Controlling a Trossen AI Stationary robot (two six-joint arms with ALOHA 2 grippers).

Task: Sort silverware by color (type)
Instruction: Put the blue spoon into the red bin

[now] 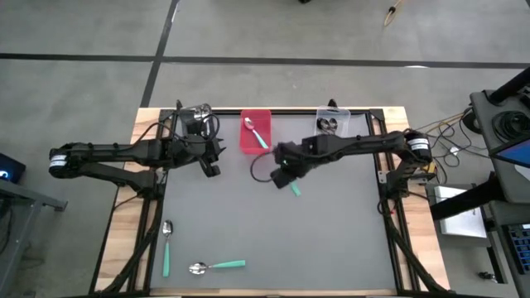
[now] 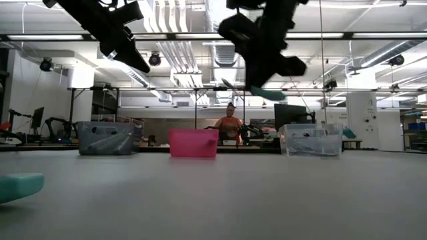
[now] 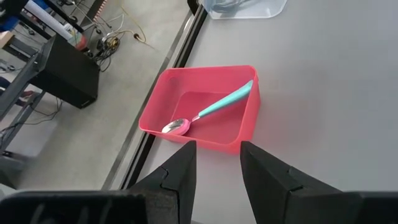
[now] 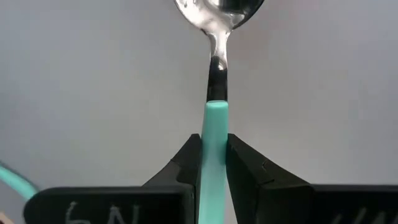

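A teal-handled spoon [image 4: 214, 134] sits pinched by its handle in the closed right gripper [image 4: 214, 155], lifted above the grey table [image 1: 331, 232]; beyond it stands the pink bin [image 1: 255, 132] holding another spoon [image 3: 211, 111]; the empty left gripper [image 3: 217, 162] hangs partly open; a person [image 2: 230, 125] sits far behind.

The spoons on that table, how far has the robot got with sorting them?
Done: one teal spoon lies in the pink bin. In hand: the right gripper holds another teal-handled spoon above the table. Left: two teal spoons at the near edge.
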